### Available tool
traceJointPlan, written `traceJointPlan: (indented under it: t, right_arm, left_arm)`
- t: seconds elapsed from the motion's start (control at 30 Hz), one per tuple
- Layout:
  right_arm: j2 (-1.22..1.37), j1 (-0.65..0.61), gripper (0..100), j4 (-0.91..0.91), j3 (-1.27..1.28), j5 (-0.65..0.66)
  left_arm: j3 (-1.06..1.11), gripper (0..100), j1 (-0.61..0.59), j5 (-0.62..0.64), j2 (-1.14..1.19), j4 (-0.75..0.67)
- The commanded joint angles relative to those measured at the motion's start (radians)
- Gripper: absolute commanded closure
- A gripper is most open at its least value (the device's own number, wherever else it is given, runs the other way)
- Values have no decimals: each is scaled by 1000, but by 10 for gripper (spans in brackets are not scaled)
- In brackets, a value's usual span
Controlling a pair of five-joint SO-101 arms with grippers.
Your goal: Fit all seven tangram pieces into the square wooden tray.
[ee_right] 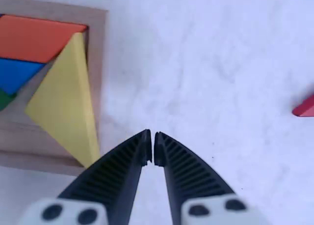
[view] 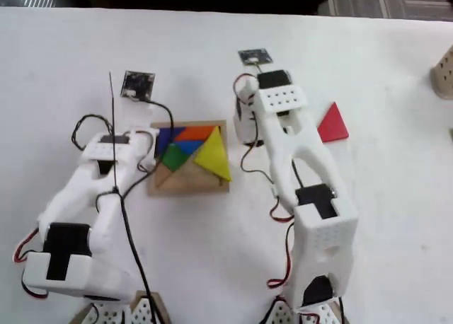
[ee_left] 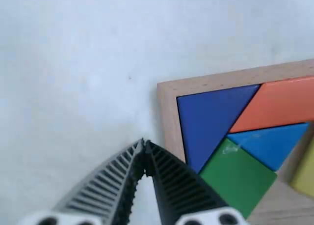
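The square wooden tray (view: pixel 187 186) lies between the two arms and holds a dark blue triangle (ee_left: pixel 211 118), an orange piece (ee_left: pixel 277 103), a light blue triangle (ee_left: pixel 272 142), a green square (ee_left: pixel 239 177) and a big yellow triangle (ee_right: pixel 68 99). The yellow triangle lies tilted, one corner riding over the tray's rim. A red triangle (view: pixel 332 124) lies on the table right of the right arm, its tip also seen as a red corner (ee_right: pixel 305 107). My left gripper (ee_left: pixel 145 147) is shut, empty, just outside the tray's left edge. My right gripper (ee_right: pixel 151 136) is shut, empty, over bare table between tray and red triangle.
The white table (view: pixel 382 62) has free room at the back and far right. Two small dark circuit boards (view: pixel 138 84) (view: pixel 255 56) with cables sit on the arms' wrists. A pale wooden object (view: pixel 444 73) stands at the right edge. Part of the tray floor (view: pixel 191 177) is bare.
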Motion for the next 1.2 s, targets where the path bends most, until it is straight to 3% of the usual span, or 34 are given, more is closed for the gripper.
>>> traceJointPlan:
  t: [0.0,0.17,0.37,0.67,0.8,0.93,1.17]
  right_arm:
    - [-70,38,981,-74,89,-14]
    - [-127,108,981,-110,193,-14]
    - [-197,228,981,-240,423,51]
    - [-510,346,981,-423,841,160]
    - [-641,437,981,-438,997,238]
    - [-704,507,981,-446,1079,298]
    - [-704,591,981,-483,1106,358]
  left_arm:
    - [-5,977,2,2,-58,-21]
    - [11,978,-19,2,-91,-20]
    - [169,978,-2,9,-297,-95]
    - [222,979,259,12,-581,31]
    - [193,979,355,110,-545,18]
    - [193,979,452,203,-452,-100]
    - [193,979,628,120,-237,-195]
